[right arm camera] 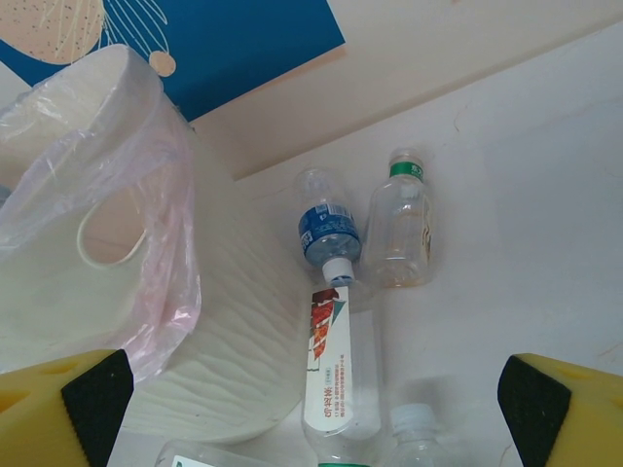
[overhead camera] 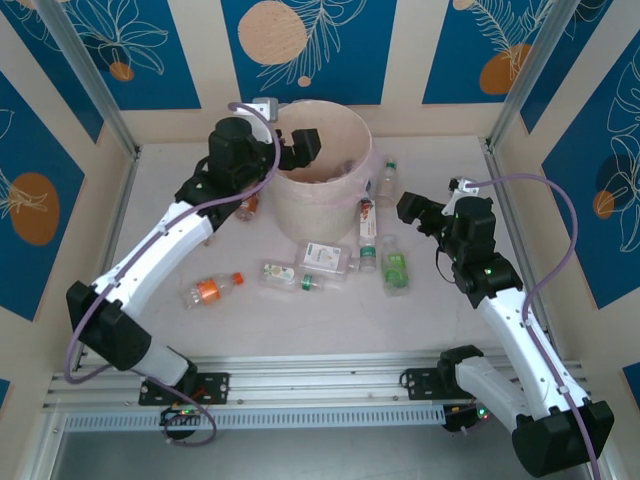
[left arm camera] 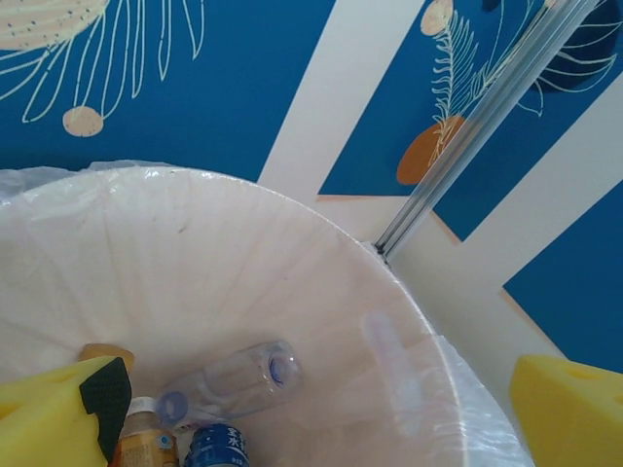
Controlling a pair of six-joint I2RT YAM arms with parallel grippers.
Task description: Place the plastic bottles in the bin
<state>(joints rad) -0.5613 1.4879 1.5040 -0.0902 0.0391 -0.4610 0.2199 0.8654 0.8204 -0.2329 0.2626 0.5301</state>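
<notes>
The bin (overhead camera: 322,190) stands at the back centre, its pinkish liner (right arm camera: 146,224) hanging over the rim. My left gripper (overhead camera: 300,148) hovers open and empty over the bin's left rim; its yellow fingers (left arm camera: 58,418) frame the inside. In the bin lie a clear bottle (left arm camera: 229,379), a blue-labelled one (left arm camera: 216,448) and a brown one (left arm camera: 146,443). My right gripper (overhead camera: 415,210) is open above the table right of the bin. Below it lie a blue-labelled bottle (right arm camera: 329,233), a green-capped bottle (right arm camera: 401,219) and a red-and-white-labelled bottle (right arm camera: 341,375).
More bottles lie in front of the bin: an orange-capped one (overhead camera: 212,290) at the left, two clear ones (overhead camera: 280,272) (overhead camera: 322,258) in the middle, a green-labelled one (overhead camera: 395,270) at the right. A small bottle (overhead camera: 248,207) shows beside the left arm. Walls enclose the table.
</notes>
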